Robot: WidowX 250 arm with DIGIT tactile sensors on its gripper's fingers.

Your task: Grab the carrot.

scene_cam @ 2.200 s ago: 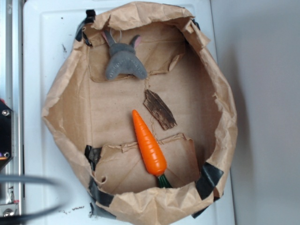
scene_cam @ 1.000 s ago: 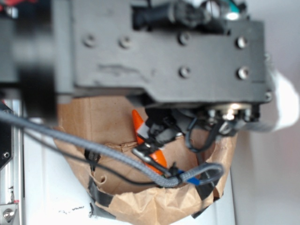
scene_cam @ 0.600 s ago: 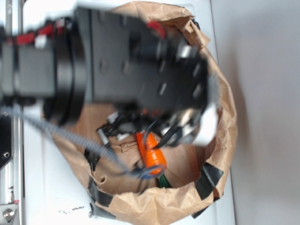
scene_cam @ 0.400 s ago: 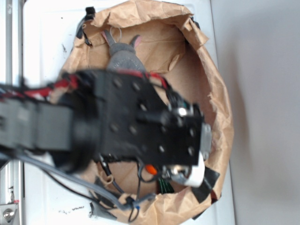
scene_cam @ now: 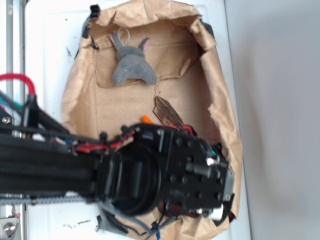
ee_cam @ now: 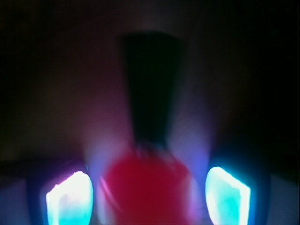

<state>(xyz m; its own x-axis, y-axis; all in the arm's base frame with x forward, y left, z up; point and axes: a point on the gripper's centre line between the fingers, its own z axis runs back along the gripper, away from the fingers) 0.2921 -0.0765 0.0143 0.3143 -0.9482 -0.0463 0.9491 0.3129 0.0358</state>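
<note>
Carrot (scene_cam: 146, 119) almost fully hidden under the arm, only its orange tip showing.
Tip pokes out just beside the brown wood piece (scene_cam: 167, 111), inside the paper bag (scene_cam: 220, 100). Wrist view is dark and blurred: a red blob (ee_cam: 146, 190) sits between two glowing fingers (ee_cam: 69, 200); can't tell if the gripper grips it. Bunny head (scene_cam: 132, 66) lies well apart near the bag's far end.

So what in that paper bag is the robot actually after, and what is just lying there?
Part of the job:
- carrot, only its orange tip showing past the arm
- gripper, down over the carrot; blurred, so a grip can't be confirmed

Just lying about:
- grey bunny
- brown wood piece
- paper bag holding everything
</note>
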